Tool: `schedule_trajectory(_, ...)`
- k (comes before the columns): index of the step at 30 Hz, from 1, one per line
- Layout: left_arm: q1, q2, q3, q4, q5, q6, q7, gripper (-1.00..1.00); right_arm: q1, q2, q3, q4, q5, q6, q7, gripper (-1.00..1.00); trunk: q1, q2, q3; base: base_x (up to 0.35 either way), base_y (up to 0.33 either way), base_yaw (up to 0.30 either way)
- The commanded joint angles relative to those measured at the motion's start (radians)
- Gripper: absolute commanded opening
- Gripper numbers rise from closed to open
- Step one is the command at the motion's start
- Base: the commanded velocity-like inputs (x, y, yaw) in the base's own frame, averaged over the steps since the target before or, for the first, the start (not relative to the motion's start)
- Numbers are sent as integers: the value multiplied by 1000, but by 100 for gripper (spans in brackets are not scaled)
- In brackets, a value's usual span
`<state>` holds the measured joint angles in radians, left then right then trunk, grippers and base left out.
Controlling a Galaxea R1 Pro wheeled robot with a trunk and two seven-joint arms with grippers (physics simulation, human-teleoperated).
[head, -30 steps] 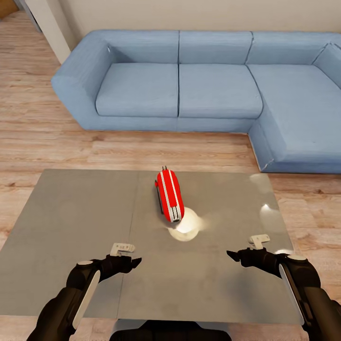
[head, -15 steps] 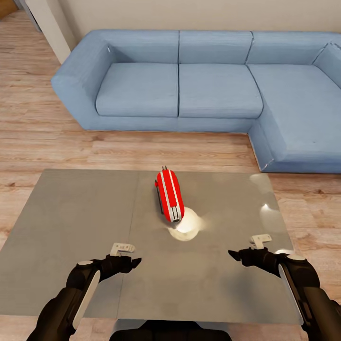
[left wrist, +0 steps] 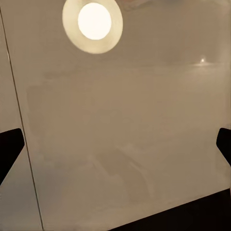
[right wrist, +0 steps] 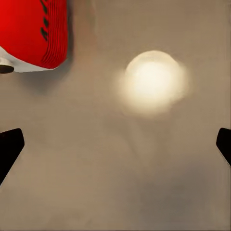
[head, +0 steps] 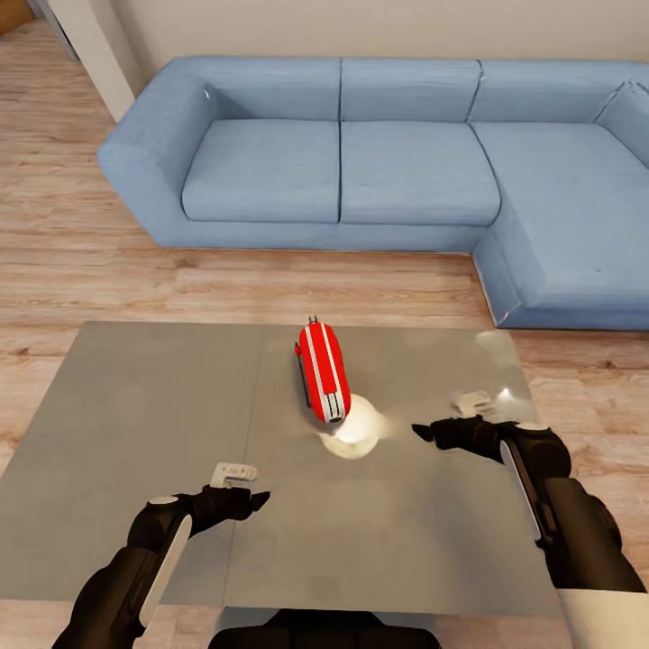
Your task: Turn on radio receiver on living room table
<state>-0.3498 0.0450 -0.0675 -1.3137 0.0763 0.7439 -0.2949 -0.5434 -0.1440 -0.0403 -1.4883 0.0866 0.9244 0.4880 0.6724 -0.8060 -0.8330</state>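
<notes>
Right claw hovers over the bench, toward its right edge, tips pointing at the near end of the radio receiver and still a clear gap away from it. In the right wrist view its two dark fingertips sit at opposite borders of the frame, so the claw is spread wide, nothing between the tips. That view also catches a red corner of the radio receiver with dark grille slots and a white edge, and a round lamp glare on the glossy top beside it.

Left claw hovers near the bench's front edge, left of centre, well apart from the radio. Its fingertips are likewise at the far sides of the left wrist view: spread, empty. Under it, bare grey-brown top with the seam line and a second lamp reflection.

Radio receiver stands on its narrow edge near the bench's middle, a little toward the far edge, white stripes up, long axis running front to back, just right of the seam.

Beyond the bench: light wood plank floor, blue L-shaped sofa against a beige wall
</notes>
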Motion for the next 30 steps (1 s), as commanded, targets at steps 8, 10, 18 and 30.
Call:
schedule_trajectory(8, 0, 0, 0, 1, -1, 0, 0, 100, -104, 93, 74, 7, 2, 55, -73, 100, 0, 0, 0, 0, 0, 0)
schedule_trajectory(10, 0, 1, 0, 1, 0, 0, 0, 100, -176, 140, 117, 37, 23, 121, -78, 100, 0, 0, 0, 0, 0, 0)
schedule_trajectory(18, 0, 1, 0, 1, 0, 0, 0, 100, -272, 225, 148, 127, 55, 123, -78, 100, 0, 0, 0, 0, 0, 0)
schedule_trajectory(30, 0, 1, 0, -1, 0, 1, -1, 100, -279, 236, 153, 119, 100, 123, -78, 100, 0, 0, 0, 0, 0, 0)
